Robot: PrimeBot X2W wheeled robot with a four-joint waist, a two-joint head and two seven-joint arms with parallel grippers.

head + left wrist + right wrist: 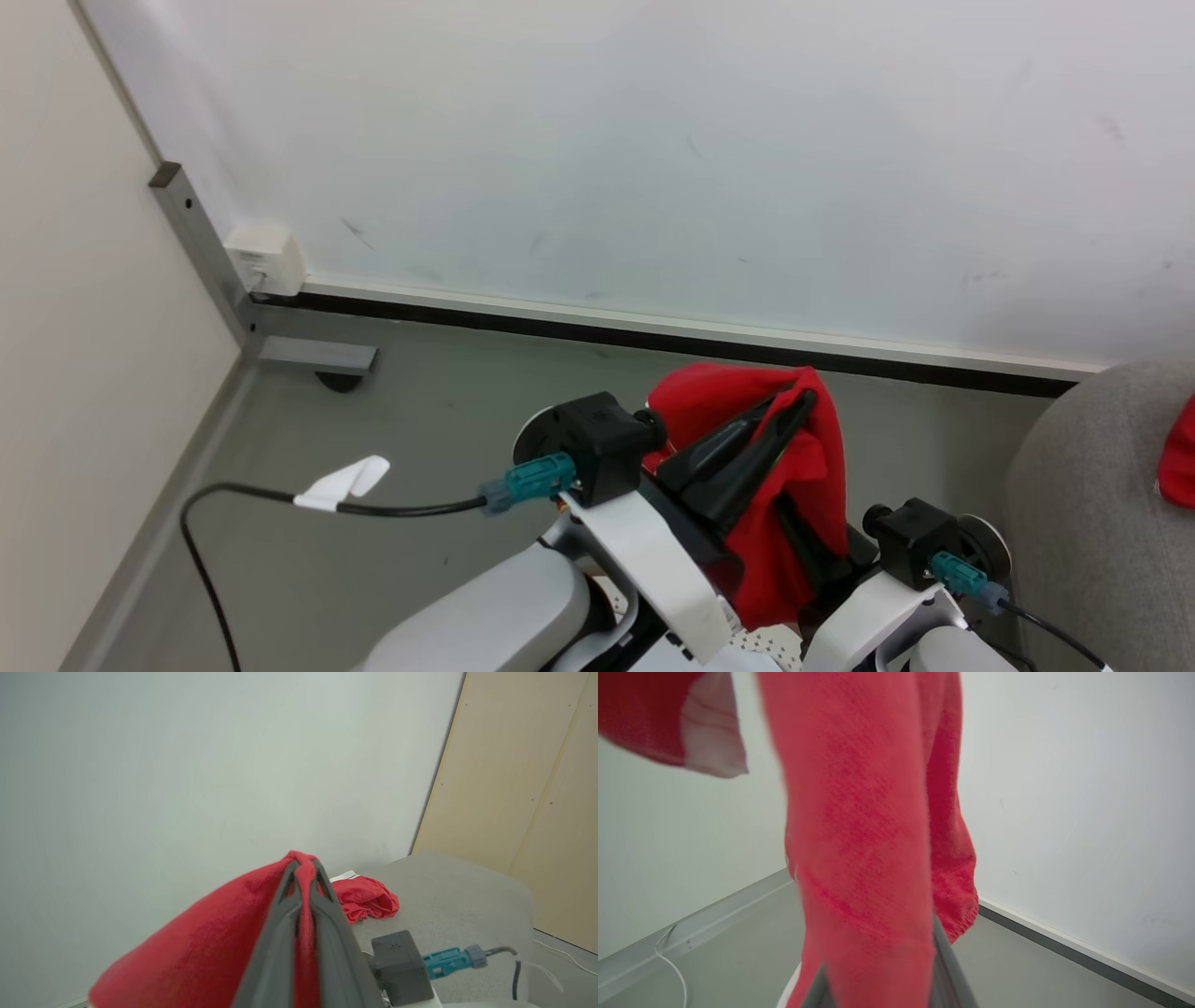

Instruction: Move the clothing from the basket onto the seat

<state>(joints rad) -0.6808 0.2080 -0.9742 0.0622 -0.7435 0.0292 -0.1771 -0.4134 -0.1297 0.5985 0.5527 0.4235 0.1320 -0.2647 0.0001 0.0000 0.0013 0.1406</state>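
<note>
Clothing: a bright red soft fabric garment [822,467] hangs in the air near the middle of the scene, between the two arms and clear of the grey floor. Held this high, it looks ready to pass over the basket rim and travel right.
Left gripper: the left gripper [304,864] is clenched on a bunched fold at the very top of the garment, with cloth squeezed between its jaws. This pinch seems to bear the weight, and the rest drapes down from it.
Right gripper: the right gripper [810,541] sits lower and to the right, buried in the hanging cloth. Red fabric lies over its jaws, so I cannot tell whether it grips or merely steadies the loose lower part.
Seat: the large light-grey woven upholstered seat [1074,523] stands at the right, well apart from the raised garment.
Already placed: a second red garment with white striped trim [366,898] lies crumpled on the seat, so part of the job appears done.
Basket: a sliver of cream-white perforated plastic basket [770,642] shows at the near edge, below both arms.
Next, as a judgement: the carry to the right needs the trailing cloth kept from snagging.
</note>
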